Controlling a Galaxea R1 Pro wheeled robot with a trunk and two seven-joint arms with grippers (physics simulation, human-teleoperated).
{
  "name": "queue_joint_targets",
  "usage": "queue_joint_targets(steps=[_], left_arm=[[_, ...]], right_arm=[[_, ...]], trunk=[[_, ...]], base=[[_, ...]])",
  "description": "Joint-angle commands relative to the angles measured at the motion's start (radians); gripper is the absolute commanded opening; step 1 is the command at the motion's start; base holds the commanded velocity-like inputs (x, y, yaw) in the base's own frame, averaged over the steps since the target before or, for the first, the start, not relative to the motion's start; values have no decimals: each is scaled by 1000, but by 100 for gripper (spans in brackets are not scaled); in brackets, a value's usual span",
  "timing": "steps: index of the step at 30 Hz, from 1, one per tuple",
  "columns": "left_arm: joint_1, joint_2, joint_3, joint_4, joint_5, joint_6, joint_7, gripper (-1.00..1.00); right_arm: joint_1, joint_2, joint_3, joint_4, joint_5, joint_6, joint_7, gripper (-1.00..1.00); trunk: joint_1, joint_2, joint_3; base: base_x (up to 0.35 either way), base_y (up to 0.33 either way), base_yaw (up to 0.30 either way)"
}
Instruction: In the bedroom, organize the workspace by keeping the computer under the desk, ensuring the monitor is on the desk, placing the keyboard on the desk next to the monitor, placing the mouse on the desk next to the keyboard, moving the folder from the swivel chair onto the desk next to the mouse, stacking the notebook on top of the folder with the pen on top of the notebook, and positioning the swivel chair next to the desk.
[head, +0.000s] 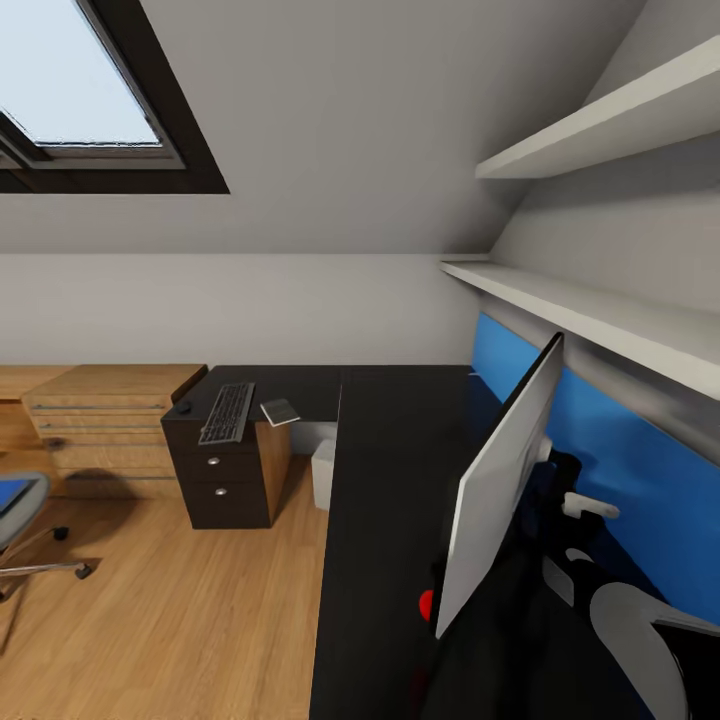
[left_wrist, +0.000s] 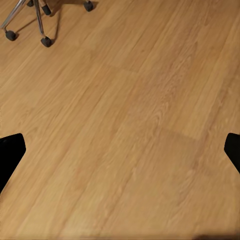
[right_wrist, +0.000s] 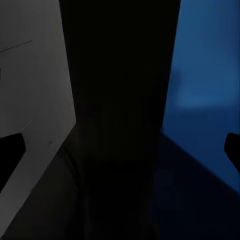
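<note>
My right arm (head: 640, 620) reaches behind the monitor (head: 500, 480), between its pale back and the blue back panel (head: 640, 470) of the desk (head: 390, 520). In my right wrist view the two dark fingertips (right_wrist: 11, 150) stand wide apart at the edges, with nothing between them; there I see the pale back of the monitor (right_wrist: 30, 100), a black gap and the blue panel (right_wrist: 210, 75). My left jaws are also spread wide and hold nothing; their fingertips (left_wrist: 10, 152) hang over the wood floor (left_wrist: 130, 125), with the castors of the swivel chair (left_wrist: 30, 20) further off.

The monitor stands on the near part of the desk, seen almost from its edge. On the far wing of the desk lie the keyboard (head: 227, 412), the small black mouse (head: 184, 407) just beside it, and the pale grey notebook (head: 281, 411) on the other side. Under them are two black drawers (head: 218, 478), both closed. The computer (head: 323, 475) stands on the floor under the desk. At the left edge the swivel chair (head: 20, 520) carries the blue folder (head: 10, 495) on its seat. I can read no writing anywhere.
</note>
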Motion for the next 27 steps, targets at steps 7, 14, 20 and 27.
queue_joint_targets(steps=[7, 14, 20, 27], left_arm=[[1, 0, -9, -3, 6, 1, 5, 100], [0, 1, -7, -3, 7, 80, 4, 100], [1, 2, -8, -4, 7, 178, 4, 100], [1, 2, -10, -6, 7, 194, 4, 100]], right_arm=[[-1, 1, -1, 2, -7, -5, 3, 100], [-1, 3, 1, 3, -7, -4, 6, 100], [-1, 9, -1, 0, -11, 7, 4, 100], [-1, 45, -8, -5, -13, 60, 2, 100]], trunk=[[0, -1, -1], [0, -1, -1], [0, -1, -1], [0, -1, -1]], base=[[-213, 0, 0], [-327, 0, 0], [-311, 0, 0], [-105, 0, 0]])
